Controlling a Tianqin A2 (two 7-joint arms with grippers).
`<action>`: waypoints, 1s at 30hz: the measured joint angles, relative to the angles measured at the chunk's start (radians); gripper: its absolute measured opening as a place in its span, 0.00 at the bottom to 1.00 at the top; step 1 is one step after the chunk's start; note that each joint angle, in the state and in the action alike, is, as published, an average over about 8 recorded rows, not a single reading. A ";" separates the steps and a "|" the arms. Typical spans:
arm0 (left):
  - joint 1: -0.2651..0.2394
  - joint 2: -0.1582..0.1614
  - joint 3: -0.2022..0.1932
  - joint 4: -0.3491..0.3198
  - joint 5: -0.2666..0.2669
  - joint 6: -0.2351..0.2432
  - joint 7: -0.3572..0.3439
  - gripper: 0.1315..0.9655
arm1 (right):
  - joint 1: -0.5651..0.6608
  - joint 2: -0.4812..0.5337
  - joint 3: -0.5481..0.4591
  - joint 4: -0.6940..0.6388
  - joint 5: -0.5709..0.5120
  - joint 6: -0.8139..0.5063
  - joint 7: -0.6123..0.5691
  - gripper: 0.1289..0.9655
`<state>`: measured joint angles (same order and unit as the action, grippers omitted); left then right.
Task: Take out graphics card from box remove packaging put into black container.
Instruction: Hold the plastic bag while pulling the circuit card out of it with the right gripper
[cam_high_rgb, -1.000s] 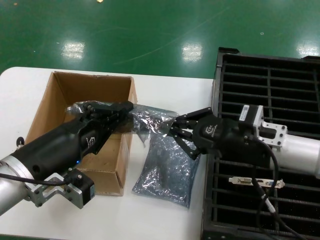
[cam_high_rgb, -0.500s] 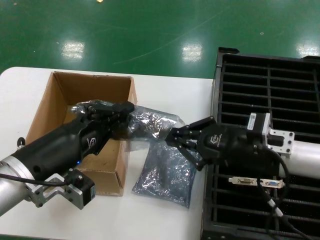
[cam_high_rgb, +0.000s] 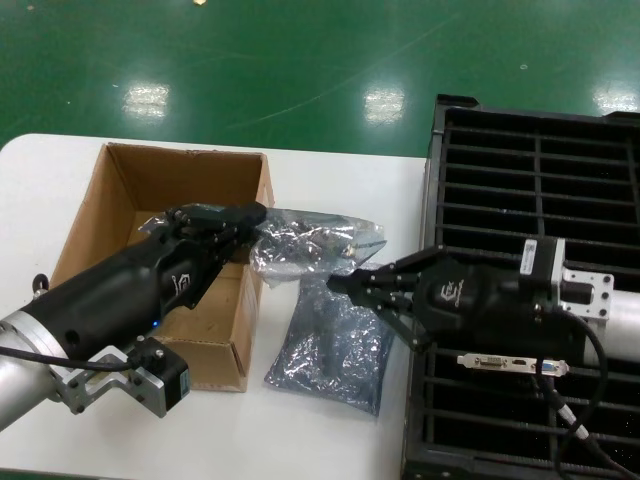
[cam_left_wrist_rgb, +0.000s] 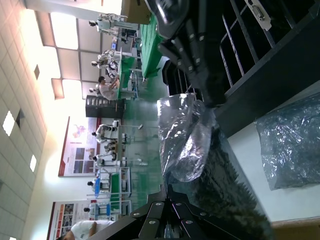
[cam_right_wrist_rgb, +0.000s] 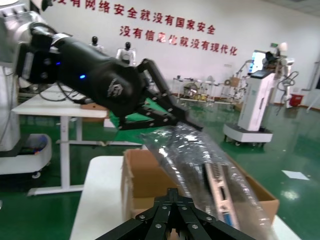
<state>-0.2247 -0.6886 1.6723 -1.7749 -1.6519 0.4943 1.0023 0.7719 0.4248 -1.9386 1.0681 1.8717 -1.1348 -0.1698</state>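
Note:
The packaging (cam_high_rgb: 315, 240), a crinkly silver bag, hangs stretched in the air just right of the box (cam_high_rgb: 120, 190). Inside it is the graphics card (cam_right_wrist_rgb: 220, 192), its silver bracket and a blue port showing through the plastic. My left gripper (cam_high_rgb: 252, 213) is above the box's right wall, shut on the bag's left end. My right gripper (cam_high_rgb: 337, 283) is shut on the bag's lower edge, in front of the black container (cam_high_rgb: 540, 180). From the left wrist, the bag's mouth (cam_left_wrist_rgb: 185, 140) is puffed open beyond my left gripper (cam_left_wrist_rgb: 168, 195).
A second, flat silver bag (cam_high_rgb: 335, 345) lies on the white table (cam_high_rgb: 300, 440) between box and container. Another card's bracket (cam_high_rgb: 512, 362) stands in one of the container's front slots, right of my right gripper. Green floor lies beyond the table.
My right gripper went from open beside the bag to shut on it, then drew back to the right and toward me. The bag spread out between both grippers. The left arm hardly moved.

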 joint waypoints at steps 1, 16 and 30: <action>0.000 0.000 0.000 0.000 0.000 0.000 0.000 0.01 | 0.002 -0.002 0.002 -0.003 0.001 0.003 0.000 0.01; 0.000 0.000 0.000 0.000 0.000 0.000 0.000 0.01 | 0.064 -0.059 0.014 -0.110 -0.009 0.052 -0.003 0.01; 0.000 0.000 0.000 0.000 0.000 0.000 0.000 0.01 | 0.090 -0.130 0.022 -0.187 -0.027 0.127 -0.002 0.01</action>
<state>-0.2247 -0.6886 1.6724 -1.7749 -1.6519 0.4943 1.0023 0.8619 0.2952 -1.9170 0.8806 1.8449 -1.0077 -0.1718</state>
